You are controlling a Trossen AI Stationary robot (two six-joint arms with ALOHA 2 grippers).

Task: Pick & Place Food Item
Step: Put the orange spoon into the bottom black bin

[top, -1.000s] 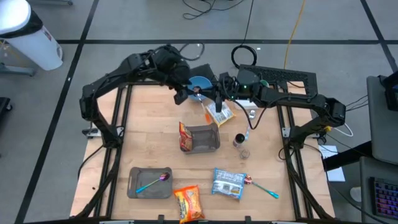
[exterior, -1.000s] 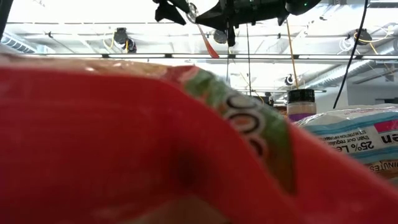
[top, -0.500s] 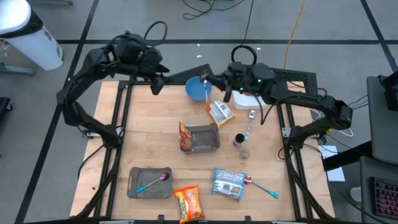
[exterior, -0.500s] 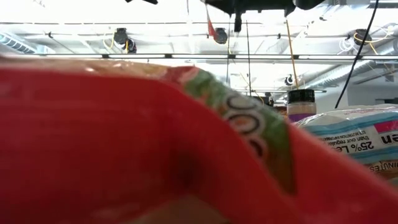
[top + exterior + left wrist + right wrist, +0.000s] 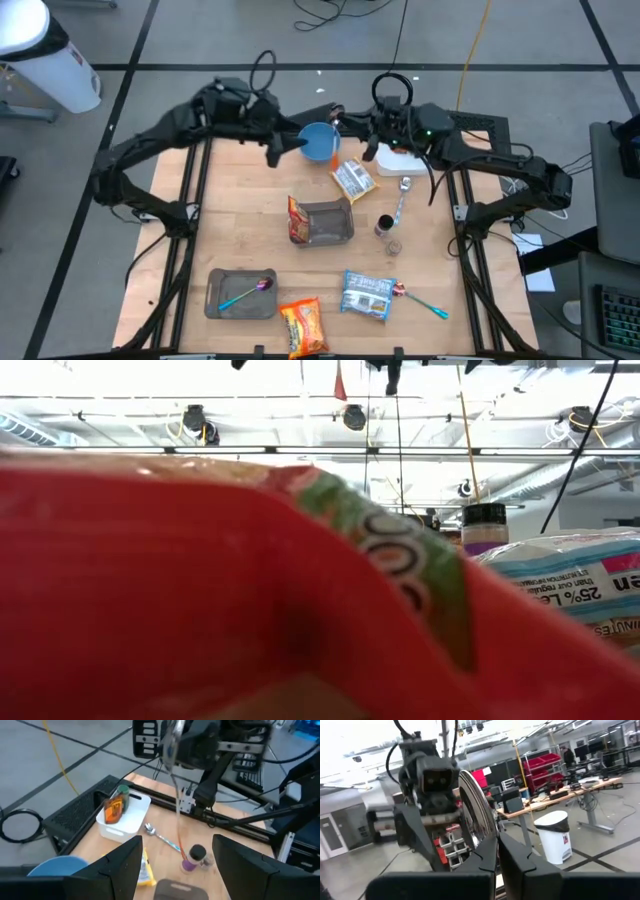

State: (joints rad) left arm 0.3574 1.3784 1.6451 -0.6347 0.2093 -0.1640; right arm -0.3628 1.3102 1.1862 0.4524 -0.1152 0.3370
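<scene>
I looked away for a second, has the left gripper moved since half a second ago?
Yes. In the high view the left gripper has swung right, toward the blue bowl, and now sits just beside its left rim.

Low view: red snack bag [image 5: 200, 590] fills most of frame, blurred, cut off at 6, 9 & 3 o'clock; hides table behind it. Blue-white packet [image 5: 580, 585] cut at 3 o'clock edge. Both arms cropped at 12 o'clock. Left wrist view: blue bowl [image 5: 52, 865] partly behind fingers [image 5: 117, 865].

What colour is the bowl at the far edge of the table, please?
The bowl is blue, clearest in the high view.
</scene>
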